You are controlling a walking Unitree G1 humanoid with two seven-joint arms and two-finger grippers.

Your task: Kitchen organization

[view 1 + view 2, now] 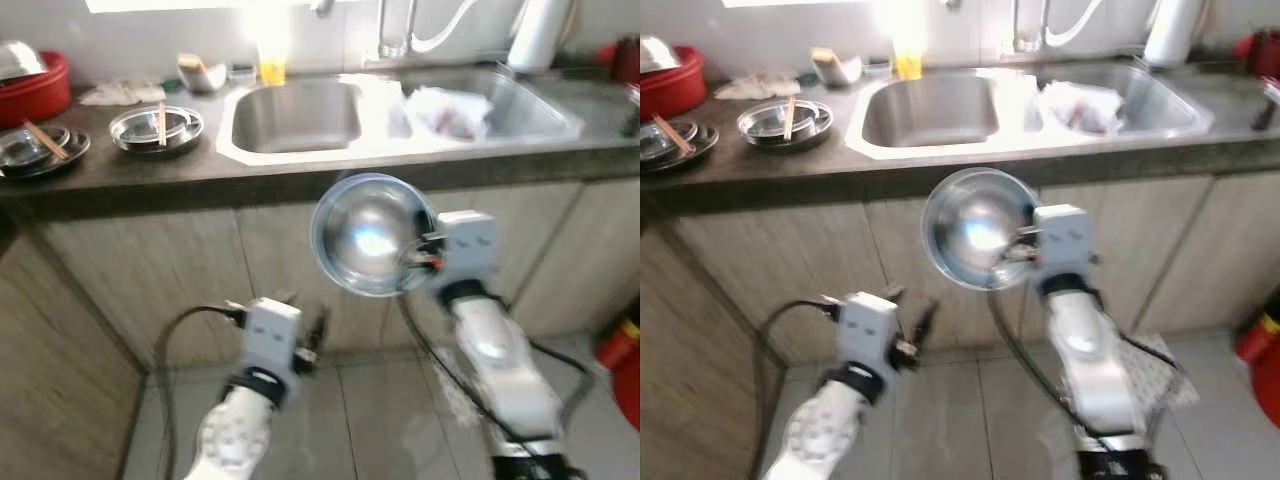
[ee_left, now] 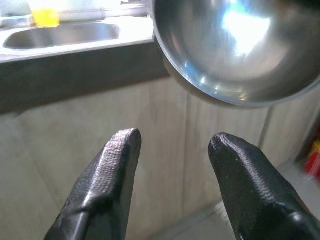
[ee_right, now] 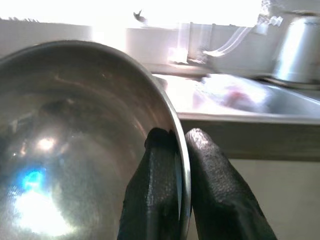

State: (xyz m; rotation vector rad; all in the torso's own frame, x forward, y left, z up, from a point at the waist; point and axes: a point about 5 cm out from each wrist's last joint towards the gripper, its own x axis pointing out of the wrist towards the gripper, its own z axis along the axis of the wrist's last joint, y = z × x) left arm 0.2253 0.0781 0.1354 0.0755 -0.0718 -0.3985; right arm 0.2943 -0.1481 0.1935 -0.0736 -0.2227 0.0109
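A shiny steel bowl [image 1: 368, 232] hangs in the air in front of the counter, below the sink's edge, tilted so its inside faces me. My right gripper [image 1: 425, 258] is shut on the bowl's rim [image 3: 181, 165], one finger inside and one outside. My left gripper [image 1: 312, 340] is lower and to the left, near the cabinet doors, open with nothing between its fingers [image 2: 117, 165]. The bowl [image 2: 235, 50] is above and beyond it in the left wrist view.
A double steel sink [image 1: 300, 115] is set in the dark counter [image 1: 150, 170]; its right basin holds a crumpled plastic bag [image 1: 450, 108]. Steel plates with chopsticks [image 1: 155, 128] and a red pot [image 1: 35, 85] stand at the left. A red object [image 1: 625, 365] is on the floor at right.
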